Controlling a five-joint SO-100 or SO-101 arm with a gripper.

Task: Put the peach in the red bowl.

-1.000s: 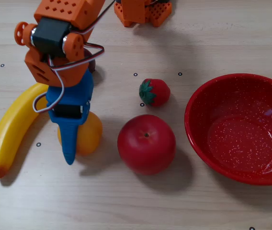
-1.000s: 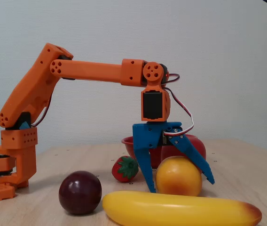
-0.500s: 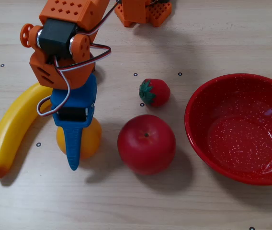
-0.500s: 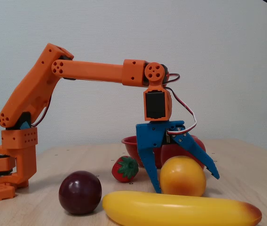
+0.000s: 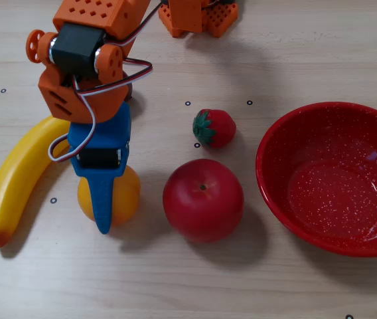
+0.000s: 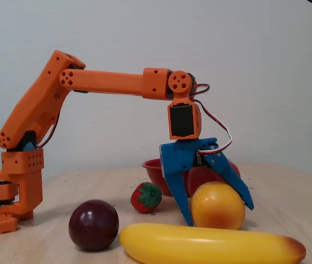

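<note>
The yellow-orange peach [image 5: 126, 197] lies on the wooden table, left of centre in the overhead view and behind the banana in the fixed view [image 6: 217, 206]. My blue gripper [image 5: 102, 201] points down over it. Its jaws are spread and straddle the peach [image 6: 218, 214], one finger on each side and close against it. The peach still seems to rest on the table. The glossy red bowl [image 5: 273, 174] with white speckles stands empty at the right of the overhead view. In the fixed view only part of its rim [image 6: 152, 164] shows behind the gripper.
A red apple [image 5: 203, 199] lies between peach and bowl, with a toy strawberry [image 5: 214, 127] behind it. A yellow banana [image 5: 16, 179] lies left of the peach. A dark purple plum [image 6: 93, 224] sits near the banana in the fixed view. The arm's base [image 6: 10, 187] stands at the table's far side.
</note>
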